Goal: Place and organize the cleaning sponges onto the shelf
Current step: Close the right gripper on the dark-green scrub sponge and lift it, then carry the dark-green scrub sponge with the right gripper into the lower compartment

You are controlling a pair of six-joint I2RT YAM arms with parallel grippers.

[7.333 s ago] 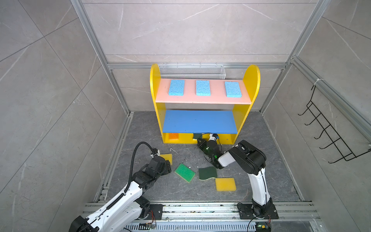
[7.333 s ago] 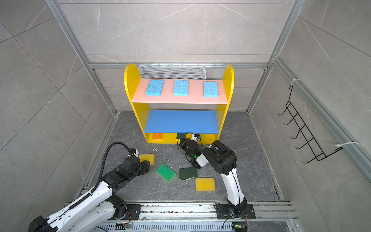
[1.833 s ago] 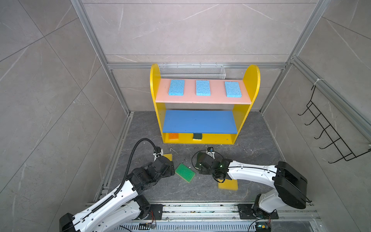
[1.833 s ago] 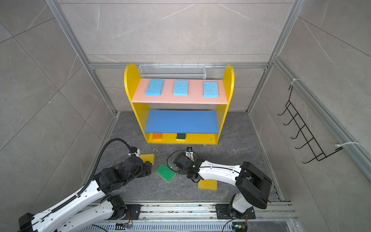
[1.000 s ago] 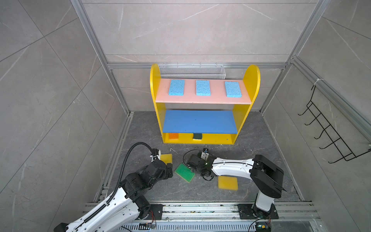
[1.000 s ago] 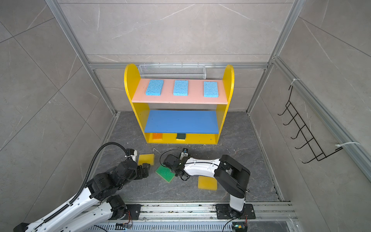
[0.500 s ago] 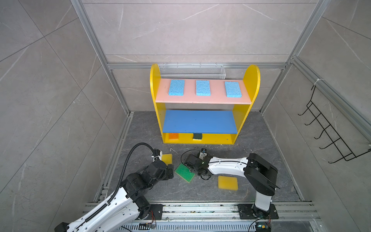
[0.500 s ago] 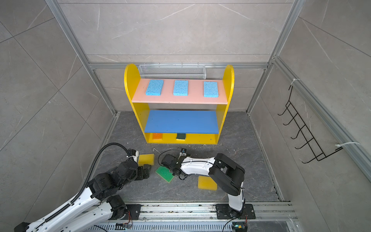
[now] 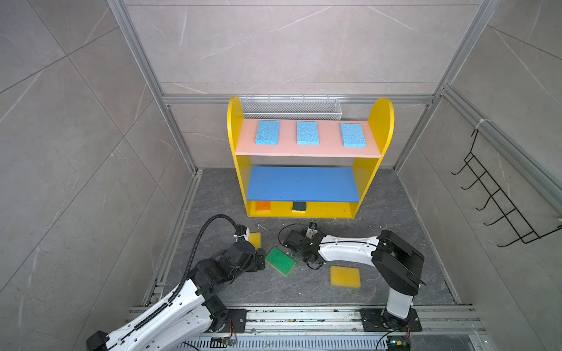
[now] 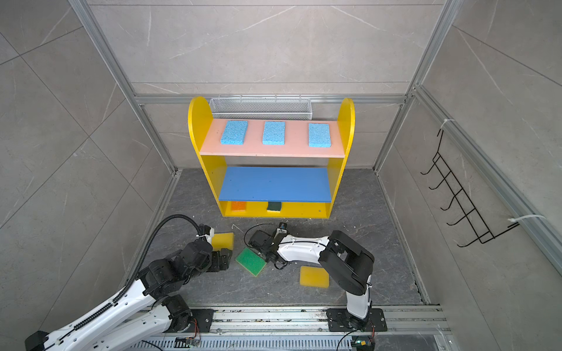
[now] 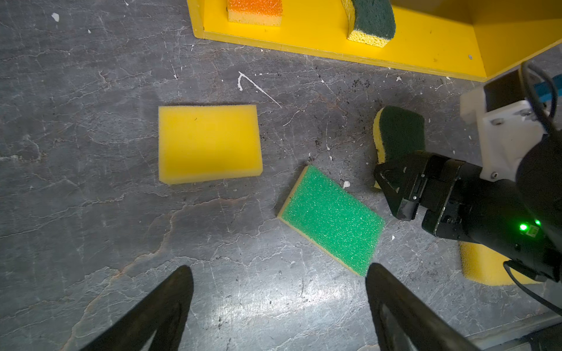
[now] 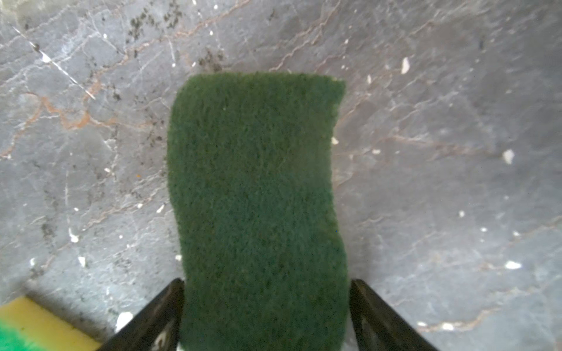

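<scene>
The yellow shelf (image 9: 384,127) holds three light blue sponges on its pink top board (image 9: 307,150). An orange sponge (image 9: 263,206) and a dark-green scourer (image 9: 299,206) sit on its bottom tier. On the floor lie a bright green sponge (image 9: 280,261) (image 11: 331,218), a yellow sponge (image 9: 254,240) (image 11: 209,144), another yellow sponge (image 9: 345,276) and a second dark-green scourer (image 12: 255,182) (image 11: 398,133). My right gripper (image 12: 267,282) (image 9: 293,243) is low over that scourer, fingers close against its two long sides, sponge not squeezed. My left gripper (image 11: 279,269) (image 9: 261,259) is open and empty beside the green sponge.
A white wire mesh basket (image 9: 290,108) hangs behind the shelf. A black wire hook rack (image 9: 498,200) is on the right wall. The blue middle board (image 9: 301,184) is bare. Metal rails (image 9: 304,314) run along the front edge.
My right gripper's fingers have drawn in closer around the floor scourer. The left arm has barely moved. That scourer has shifted, and the right yellow sponge slightly.
</scene>
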